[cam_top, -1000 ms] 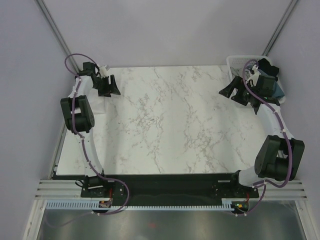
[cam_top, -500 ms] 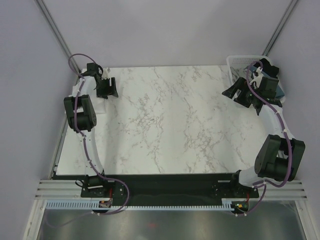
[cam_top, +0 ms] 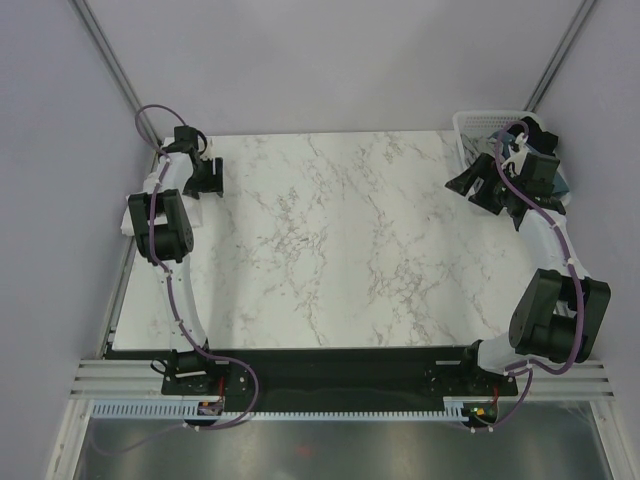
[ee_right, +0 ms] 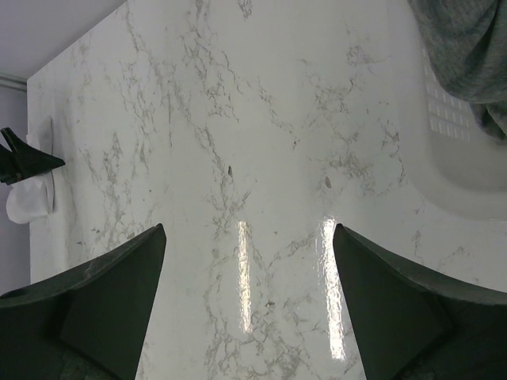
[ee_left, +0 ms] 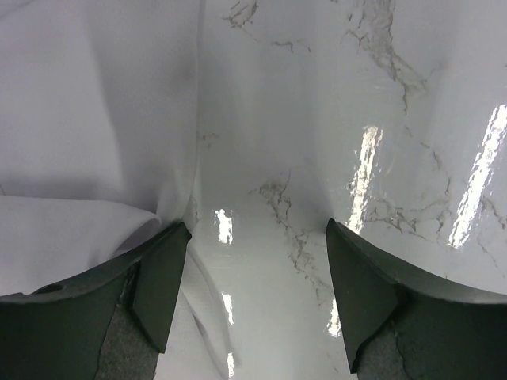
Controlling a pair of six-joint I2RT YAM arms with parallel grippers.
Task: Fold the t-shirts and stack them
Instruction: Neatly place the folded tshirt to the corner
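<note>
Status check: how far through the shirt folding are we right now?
Done: no finished stack shows in any view. In hand: nothing gripped; the open left gripper sits beside the plain white fabric t-shirt at the left edge of the marble table, whether folded I cannot tell. The open right gripper is near the white plastic lattice basket. Left: the grey fabric shirt in that basket, plus any others hidden there.
</note>
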